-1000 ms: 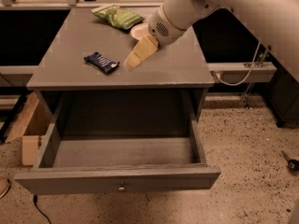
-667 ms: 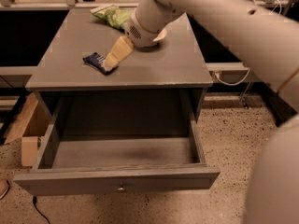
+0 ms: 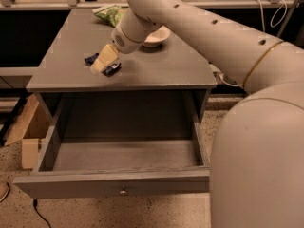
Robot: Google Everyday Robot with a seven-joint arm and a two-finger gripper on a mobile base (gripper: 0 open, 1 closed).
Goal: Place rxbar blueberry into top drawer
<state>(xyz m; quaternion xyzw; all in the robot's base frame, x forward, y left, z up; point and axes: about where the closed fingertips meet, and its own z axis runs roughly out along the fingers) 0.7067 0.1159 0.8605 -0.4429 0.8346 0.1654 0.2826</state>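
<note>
The small flat snack bar in a dark navy-blue wrapper (image 3: 113, 69) lies on the grey counter top (image 3: 166, 68), towards its front left corner and a little back from the front edge. Only its two ends show, one on each side of the pale cream gripper (image 3: 97, 69), which comes down slantwise right over the bar's middle, its tip at the bar. Whether the gripper has closed on the bar or merely stands over it cannot be told.

The thick white robot arm (image 3: 213, 34) reaches in from the right and crosses the counter's back right part. Just behind the wrist, near the middle of the back half, sits a shallow white bowl (image 3: 159, 37). A green crinkly snack bag (image 3: 109, 14) lies at the back edge, left of the bowl.

Below the counter's front edge the wide grey wooden top drawer (image 3: 85, 186) stands pulled out, its small round metal knob (image 3: 123, 191) at the centre of the front panel. A cardboard box (image 3: 29, 127) stands on the speckled floor beside the counter's left side.
</note>
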